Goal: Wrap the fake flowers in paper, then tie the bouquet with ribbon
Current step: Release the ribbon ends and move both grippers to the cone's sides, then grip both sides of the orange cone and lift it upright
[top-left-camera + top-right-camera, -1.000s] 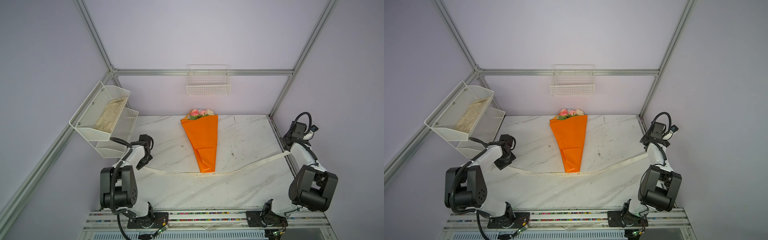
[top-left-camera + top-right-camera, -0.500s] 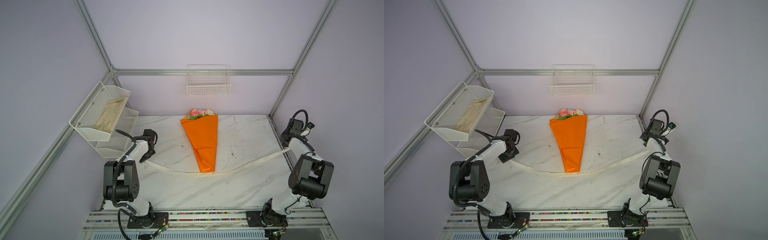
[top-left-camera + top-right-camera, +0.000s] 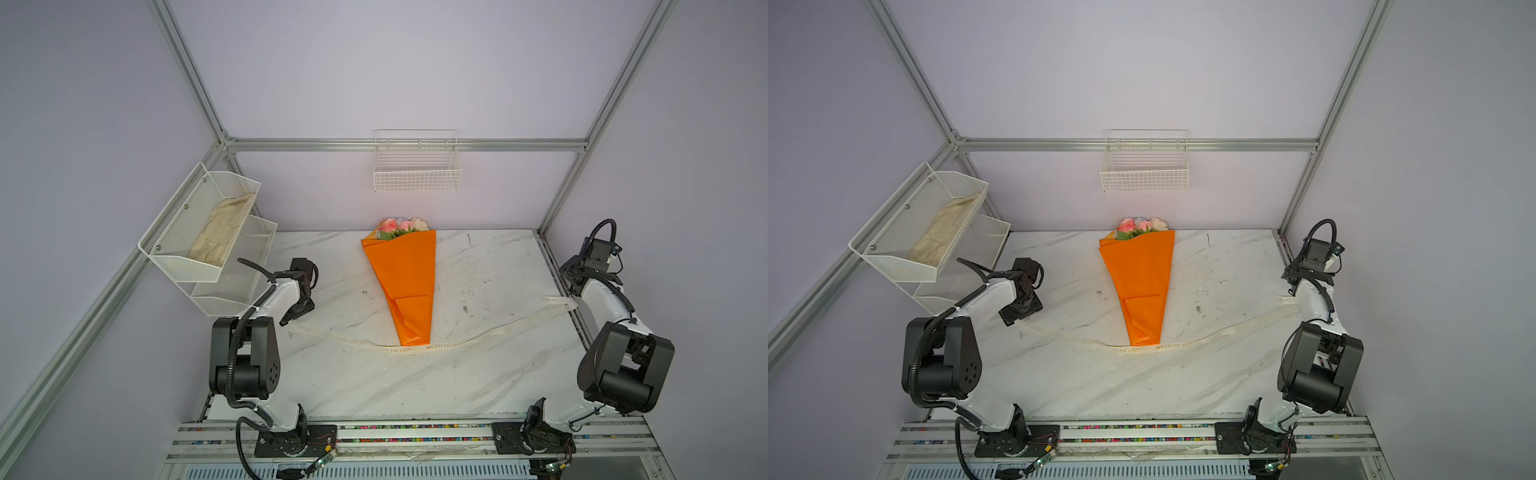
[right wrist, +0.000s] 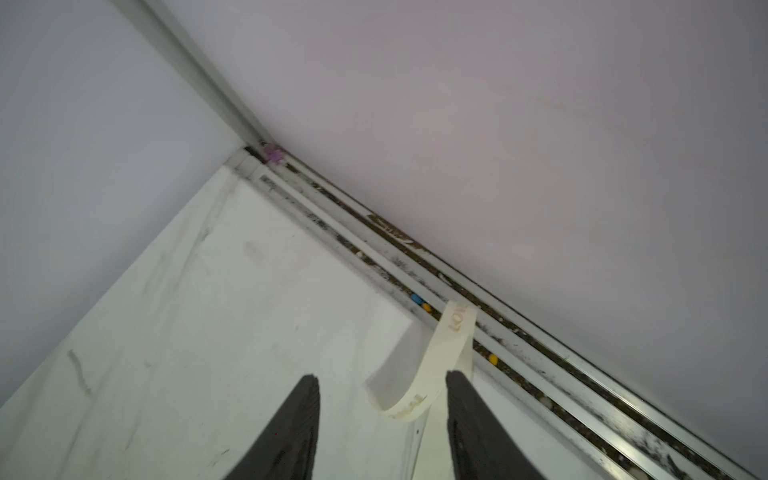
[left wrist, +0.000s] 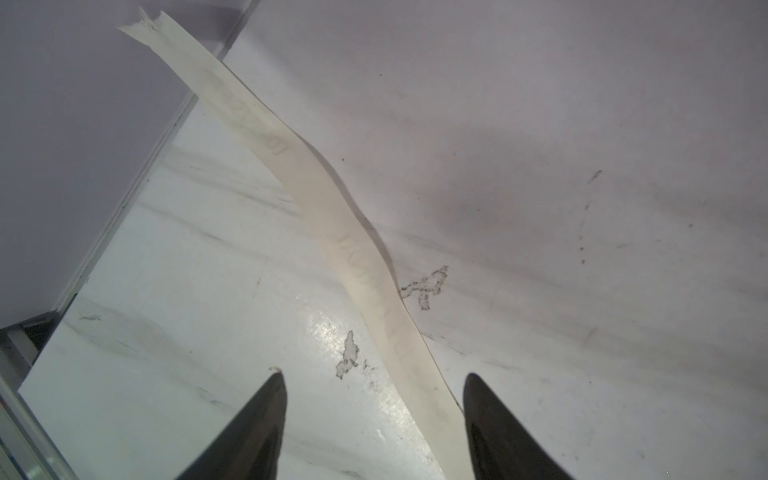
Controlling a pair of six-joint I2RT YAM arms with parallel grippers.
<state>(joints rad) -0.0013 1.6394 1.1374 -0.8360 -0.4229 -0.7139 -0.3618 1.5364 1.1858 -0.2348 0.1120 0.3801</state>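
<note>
The bouquet of fake flowers [image 3: 405,286] [image 3: 1140,286] lies in the middle of the marble table in an orange paper cone. Its pink and cream roses [image 3: 401,226] point at the back wall. A cream printed ribbon [image 3: 428,345] runs across the table under the cone's tip. My left gripper [image 5: 374,376] is open low over the ribbon [image 5: 353,257], which passes loose between its fingers beside one of them. My right gripper [image 4: 382,376] is open at the table's right edge. The ribbon's curled end [image 4: 436,365] is below its fingers, clear of both of them.
A white mesh shelf [image 3: 208,232] holding a folded cloth hangs on the left wall, close behind my left arm. A wire basket [image 3: 417,166] hangs on the back wall. An aluminium rail [image 4: 498,316] with small coloured beads borders the table beside my right gripper.
Both grippers have opened and let go of the ribbon's ends. The ribbon, stretched between them before, now lies slack on the table. Both wrists have moved toward the back wall.
</note>
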